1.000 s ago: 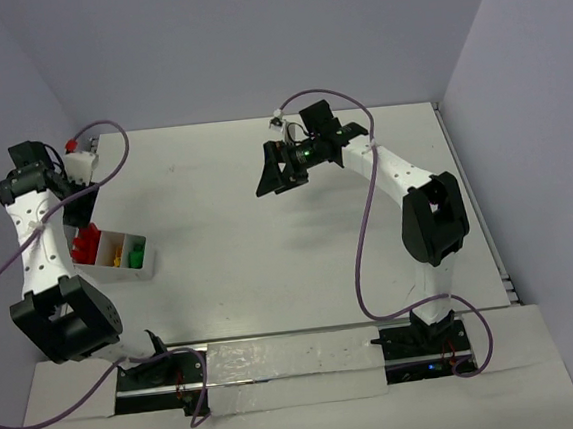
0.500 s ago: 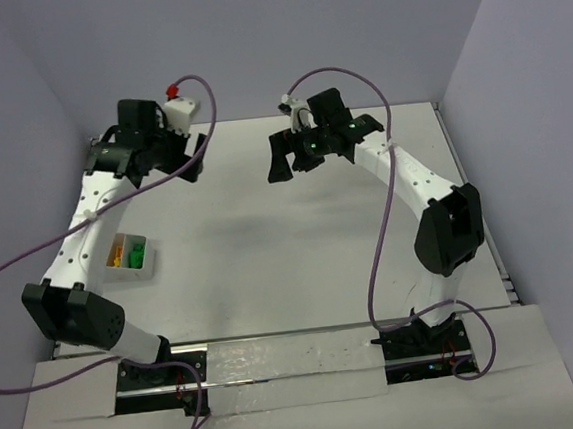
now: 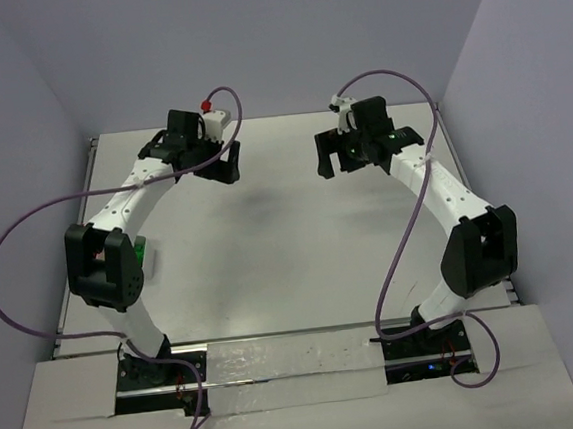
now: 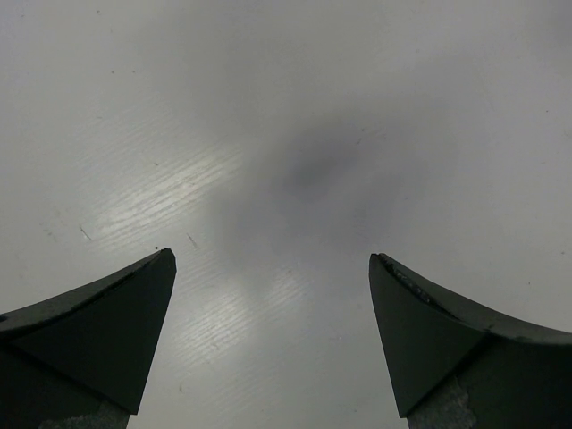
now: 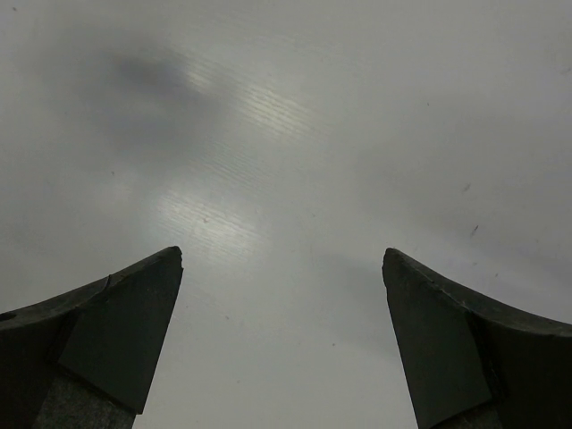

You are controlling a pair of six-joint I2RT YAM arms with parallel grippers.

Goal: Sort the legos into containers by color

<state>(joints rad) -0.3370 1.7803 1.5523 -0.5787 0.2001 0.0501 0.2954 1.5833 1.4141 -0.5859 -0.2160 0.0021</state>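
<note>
The legos (image 3: 143, 253) lie between neither pair of jaws. The left gripper (image 4: 273, 259) holds its jaws wide, with only bare desk (image 3: 291, 264) below them, and the right gripper (image 5: 281, 255) does the same. Both hang over the far part of the desk, apart from each other. Of the legos only a green speck shows, near the desk's left edge, mostly hidden behind the left arm's elbow and well apart from both jaws.
</note>
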